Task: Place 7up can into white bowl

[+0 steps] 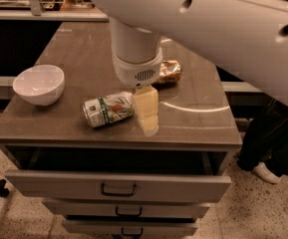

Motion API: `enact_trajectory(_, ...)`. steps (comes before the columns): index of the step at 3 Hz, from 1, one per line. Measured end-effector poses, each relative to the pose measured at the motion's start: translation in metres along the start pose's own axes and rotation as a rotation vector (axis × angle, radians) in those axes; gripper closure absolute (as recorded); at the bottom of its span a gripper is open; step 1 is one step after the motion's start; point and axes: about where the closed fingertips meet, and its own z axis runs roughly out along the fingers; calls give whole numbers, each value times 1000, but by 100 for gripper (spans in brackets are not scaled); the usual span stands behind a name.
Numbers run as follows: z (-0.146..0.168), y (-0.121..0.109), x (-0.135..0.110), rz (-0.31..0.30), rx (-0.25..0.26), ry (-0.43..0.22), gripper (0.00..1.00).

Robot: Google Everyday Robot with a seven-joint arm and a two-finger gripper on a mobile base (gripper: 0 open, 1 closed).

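The 7up can (108, 109) lies on its side near the front middle of the brown tabletop (83, 44), silver top toward the front left. The white bowl (39, 83) stands upright at the table's left edge, apart from the can and with nothing in it. My gripper (147, 112) hangs from the big white arm (136, 59), pointing down, right beside the can's right end. It holds nothing that I can see.
A shiny gold-brown can lies behind the gripper, partly hidden by the arm. The top drawer (118, 184) under the table is pulled out a little. A person's leg and shoe (265, 172) are on the floor at the right.
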Motion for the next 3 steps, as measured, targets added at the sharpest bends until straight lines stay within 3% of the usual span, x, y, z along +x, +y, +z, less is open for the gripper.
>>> enact_trajectory(1, 4, -13, -23, -77, -7, -15, 0)
enact_trajectory(3, 33, -27, -54, -141, -67, -10, 0)
